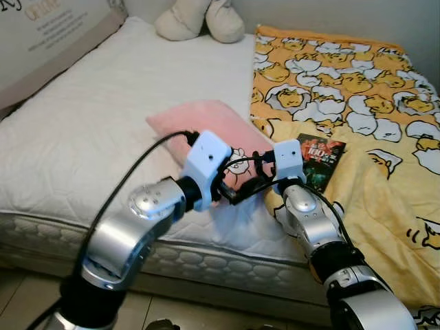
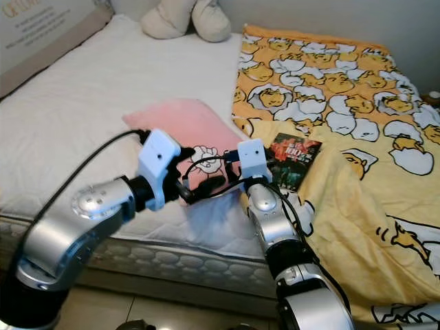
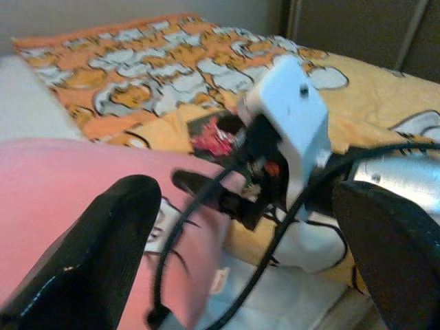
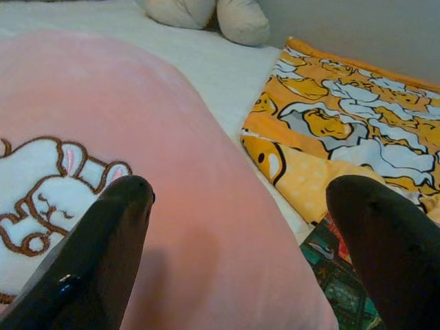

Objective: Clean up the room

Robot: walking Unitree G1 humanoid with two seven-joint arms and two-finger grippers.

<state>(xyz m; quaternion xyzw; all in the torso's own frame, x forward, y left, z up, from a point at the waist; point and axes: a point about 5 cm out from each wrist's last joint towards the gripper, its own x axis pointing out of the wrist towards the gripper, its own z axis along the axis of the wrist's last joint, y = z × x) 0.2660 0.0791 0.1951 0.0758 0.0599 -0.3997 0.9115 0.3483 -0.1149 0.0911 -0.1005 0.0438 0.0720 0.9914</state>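
Observation:
A pink pillow (image 1: 196, 117) with a cartoon rabbit print lies on the white mattress (image 1: 82, 130) near the bed's front edge. My left gripper (image 1: 232, 194) hovers open at the pillow's near corner, pointing toward the right arm. Pointing toward the head of the bed, my right gripper (image 1: 256, 172) is also open, low over the printed end of the pillow (image 4: 137, 137), with nothing between its fingers (image 4: 110, 234). A dark book (image 1: 320, 159) rests on the yellow blanket (image 1: 344, 75), just right of the right wrist. The two grippers almost meet above the pillow's corner.
The yellow cartoon blanket covers the bed's right half. A beige plush toy (image 1: 199, 19) sits at the head of the bed. A large cushion leans at the far left. The mattress's front edge (image 1: 206, 258) drops to a tiled floor.

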